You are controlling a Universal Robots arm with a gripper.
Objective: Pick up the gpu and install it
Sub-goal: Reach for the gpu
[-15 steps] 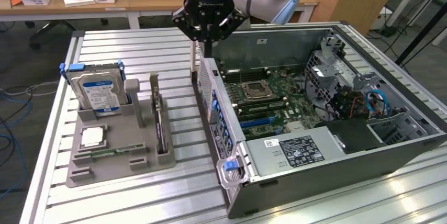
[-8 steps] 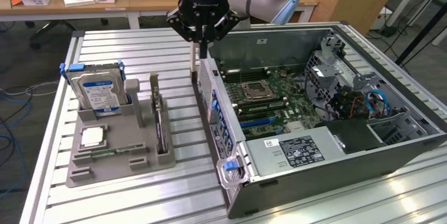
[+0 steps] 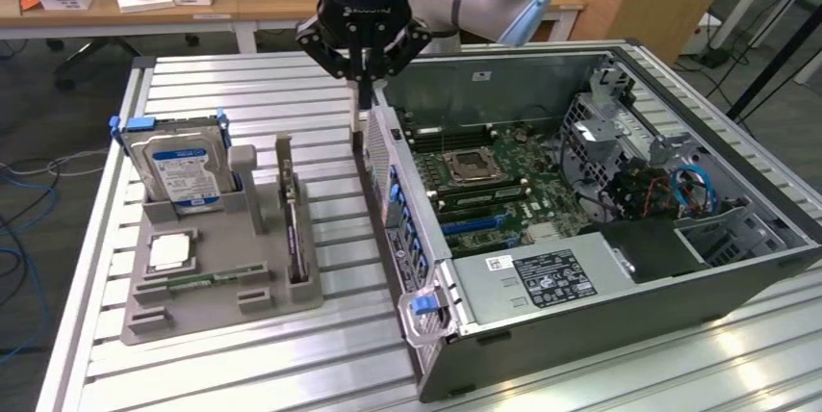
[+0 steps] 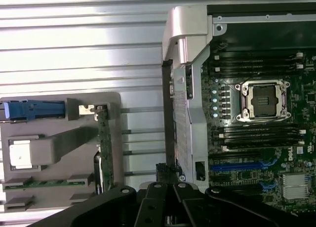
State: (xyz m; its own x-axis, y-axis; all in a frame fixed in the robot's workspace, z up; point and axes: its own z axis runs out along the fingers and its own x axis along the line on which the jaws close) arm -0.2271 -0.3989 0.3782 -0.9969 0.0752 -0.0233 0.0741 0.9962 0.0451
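Black gripper (image 3: 364, 104) is hovering shut and empty over the case (image 3: 617, 335) wall. The gpu (image 3: 293, 224) is standing along the grey holder's (image 3: 192, 321) case-side edge. Pickup is seemingly still pending, needing opened jaws squared to the card.

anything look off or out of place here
Nothing looks spilled, broken or askew. The gpu stands on edge in its slot of the grey holder, the hard drive upright in the same holder. One oddity: the gripper, fingers shut, is above the rear wall of the open computer case, not at the gpu.
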